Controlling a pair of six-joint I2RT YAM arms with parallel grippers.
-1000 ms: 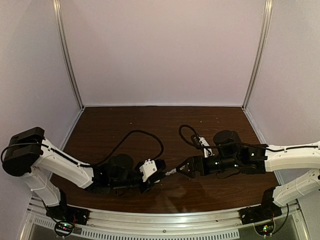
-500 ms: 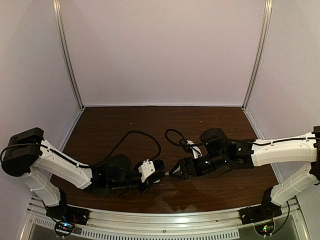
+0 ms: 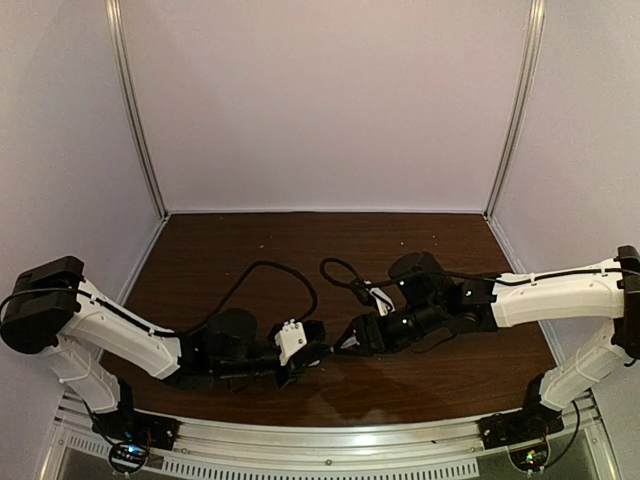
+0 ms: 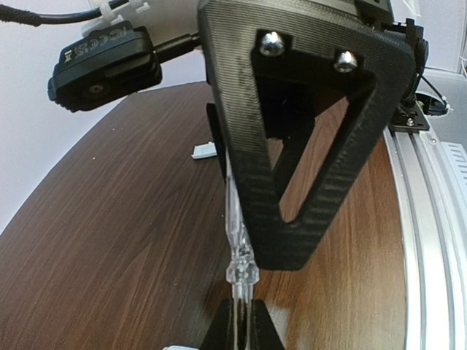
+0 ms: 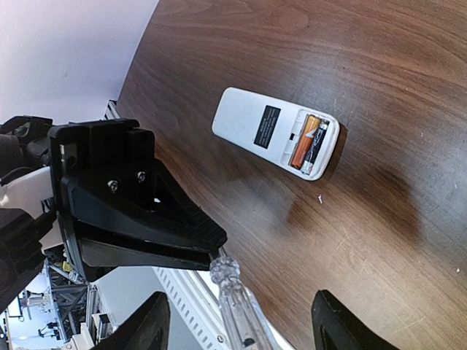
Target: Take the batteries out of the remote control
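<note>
The remote control (image 5: 252,124) lies back-up on the brown table, its battery bay uncovered. The batteries (image 5: 310,143) sit side by side in that bay, one orange, one dark. My left gripper (image 4: 244,329) is shut on the tip end of a clear-handled screwdriver (image 4: 238,251), held low over the table. My right gripper (image 5: 239,315) is open, its fingers (image 5: 142,328) standing either side of the screwdriver handle (image 5: 235,295) with gaps on both sides. In the top view the two grippers meet at the table's front middle, the left (image 3: 312,350) facing the right (image 3: 350,340).
A small flat white plastic piece (image 4: 203,151) lies on the table beyond the grippers. A tiny screw (image 5: 319,197) rests near the remote's open end. The metal rail (image 3: 330,440) runs along the near table edge, close below the grippers.
My right arm has swung left to the left gripper. Its jaws have narrowed around the screwdriver handle. The left gripper has held the screwdriver throughout and barely moved.
</note>
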